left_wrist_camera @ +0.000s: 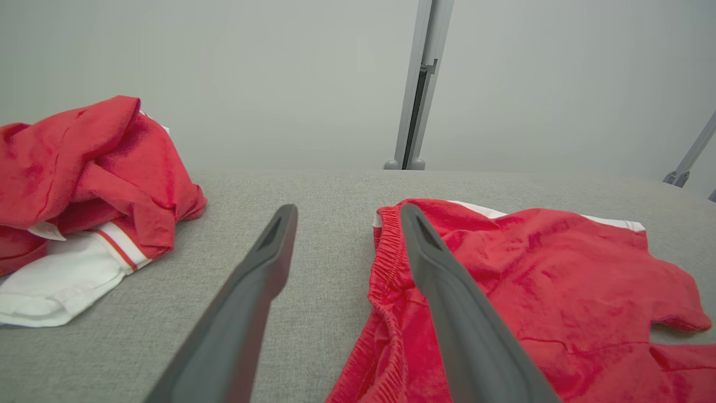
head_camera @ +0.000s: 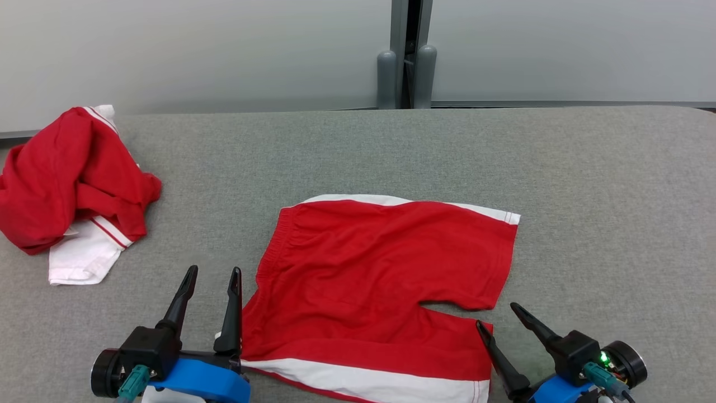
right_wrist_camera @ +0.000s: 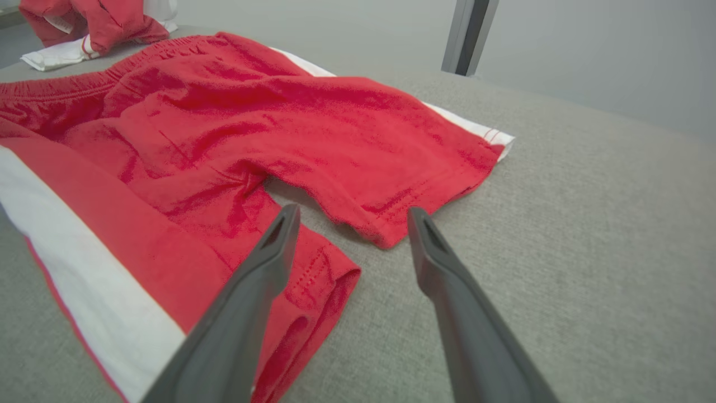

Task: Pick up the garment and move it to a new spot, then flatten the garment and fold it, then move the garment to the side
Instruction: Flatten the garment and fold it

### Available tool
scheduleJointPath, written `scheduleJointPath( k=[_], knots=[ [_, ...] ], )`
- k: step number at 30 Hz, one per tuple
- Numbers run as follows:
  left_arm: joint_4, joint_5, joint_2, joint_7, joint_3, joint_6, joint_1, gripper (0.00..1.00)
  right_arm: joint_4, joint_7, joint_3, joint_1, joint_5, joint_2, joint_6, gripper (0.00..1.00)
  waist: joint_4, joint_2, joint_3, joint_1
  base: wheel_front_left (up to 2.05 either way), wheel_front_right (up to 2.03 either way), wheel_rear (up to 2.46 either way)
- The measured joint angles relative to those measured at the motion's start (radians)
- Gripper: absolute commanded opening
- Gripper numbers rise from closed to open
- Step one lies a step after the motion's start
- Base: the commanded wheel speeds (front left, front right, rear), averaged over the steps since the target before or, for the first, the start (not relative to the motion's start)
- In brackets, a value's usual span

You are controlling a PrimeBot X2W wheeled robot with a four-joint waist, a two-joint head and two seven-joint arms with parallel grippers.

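Found left gripper (head_camera: pixel 215 270) wide open, empty, at waistband of red shorts (head_camera: pixel 386 268); right gripper (head_camera: pixel 496 314) likewise wide at a leg hem; noted crumpled red-and-white garment (head_camera: pixel 72 179) apart on grey table (head_camera: pixel 587 196)

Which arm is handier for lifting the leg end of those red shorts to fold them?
Probably the right. The right gripper stands open astride the hem of the shorts, one finger over cloth, one over the table. The left gripper, also open, sits by the waistband.
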Motion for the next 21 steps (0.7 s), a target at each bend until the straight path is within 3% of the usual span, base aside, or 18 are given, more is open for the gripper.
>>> scheduleJointPath(
  k=[11, 12, 13, 21],
  knots=[
    [-0.003, -0.007, 0.0, 0.0, -0.006, 0.004, -0.01, 1.0, 0.187, 0.072, 0.078, -0.077, 0.031, -0.013, 0.0, 1.0, 0.04, 0.0, 0.027, 0.0, 0.0, 0.0, 0.0],
    [-0.003, -0.008, 0.0, 0.0, -0.007, 0.006, -0.011, 1.0, 0.197, 0.081, 0.092, -0.084, 0.045, -0.014, 0.0, 0.36, 0.043, 0.0, 0.028, 0.0, 0.0, 0.0, 0.0],
    [-0.003, -0.008, 0.0, 0.0, -0.007, 0.006, -0.011, 1.0, 0.204, 0.086, 0.103, -0.092, 0.058, -0.015, 0.0, 0.0, 0.045, 0.0, 0.03, 0.0, 0.0, 0.0, 0.0],
    [-0.001, -0.009, 0.0, 0.0, -0.005, 0.01, -0.016, 1.0, 0.211, 0.014, 0.104, -0.168, 0.09, -0.044, 0.0, 0.0, 0.049, 0.0, 0.024, 0.0, 0.0, 0.0, 0.0]
  ],
)
